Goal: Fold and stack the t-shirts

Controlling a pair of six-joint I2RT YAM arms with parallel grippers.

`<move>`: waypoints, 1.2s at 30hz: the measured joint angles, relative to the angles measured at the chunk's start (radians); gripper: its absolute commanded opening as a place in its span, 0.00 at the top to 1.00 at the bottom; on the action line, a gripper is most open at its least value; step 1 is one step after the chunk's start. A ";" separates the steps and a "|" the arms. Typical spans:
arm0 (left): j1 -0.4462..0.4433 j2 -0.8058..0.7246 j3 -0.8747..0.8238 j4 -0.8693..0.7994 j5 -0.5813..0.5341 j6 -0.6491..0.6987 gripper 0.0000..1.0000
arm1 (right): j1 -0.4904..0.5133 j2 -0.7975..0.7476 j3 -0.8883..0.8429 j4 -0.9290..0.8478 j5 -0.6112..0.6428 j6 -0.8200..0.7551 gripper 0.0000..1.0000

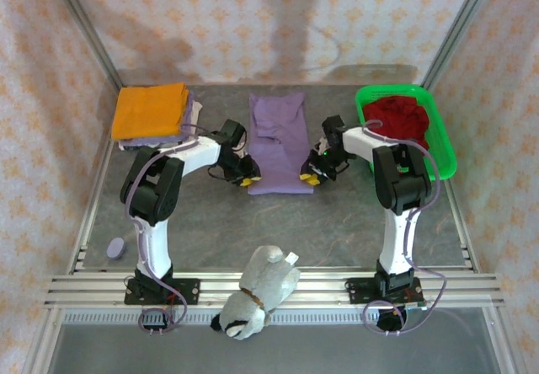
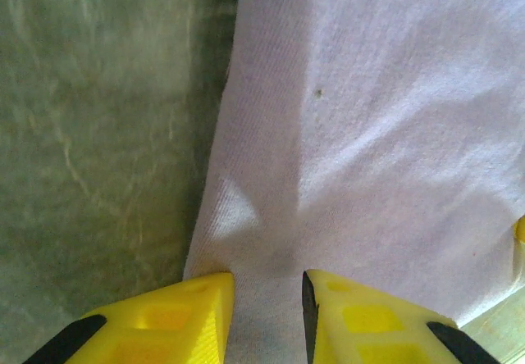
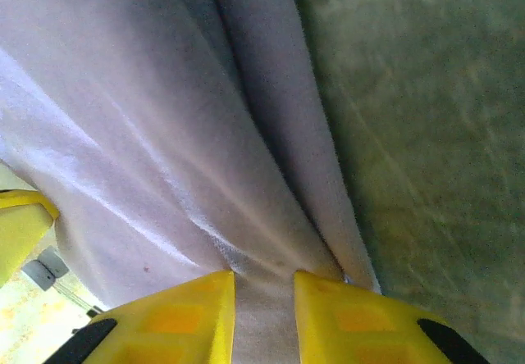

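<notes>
the left gripper is part open at the near left corner of the purple tee. the right gripper is part open at its near right corner.

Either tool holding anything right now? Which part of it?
Neither holds the lavender t-shirt; both are part open at its near edge: the left tool is at the near-left corner and the right tool is at the near-right corner.

Left gripper and right gripper (low) are part open.
</notes>
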State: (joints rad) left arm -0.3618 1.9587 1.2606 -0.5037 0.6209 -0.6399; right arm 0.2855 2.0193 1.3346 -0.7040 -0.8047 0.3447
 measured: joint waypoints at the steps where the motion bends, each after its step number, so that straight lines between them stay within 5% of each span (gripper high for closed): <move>1: -0.006 -0.017 -0.026 0.005 0.000 0.000 0.68 | 0.005 -0.019 -0.029 0.006 0.000 0.001 0.74; 19: -0.114 -0.424 -0.360 0.019 -0.031 -0.076 0.65 | 0.080 -0.579 -0.464 -0.003 0.083 0.098 0.58; 36: -0.116 -0.421 -0.462 0.072 -0.026 -0.131 0.66 | 0.080 -0.488 -0.552 0.108 0.037 0.142 0.57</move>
State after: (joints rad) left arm -0.4782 1.5375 0.7986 -0.4316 0.5945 -0.7712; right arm 0.3656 1.5311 0.7826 -0.5961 -0.7681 0.4870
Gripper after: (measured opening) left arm 0.345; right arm 0.424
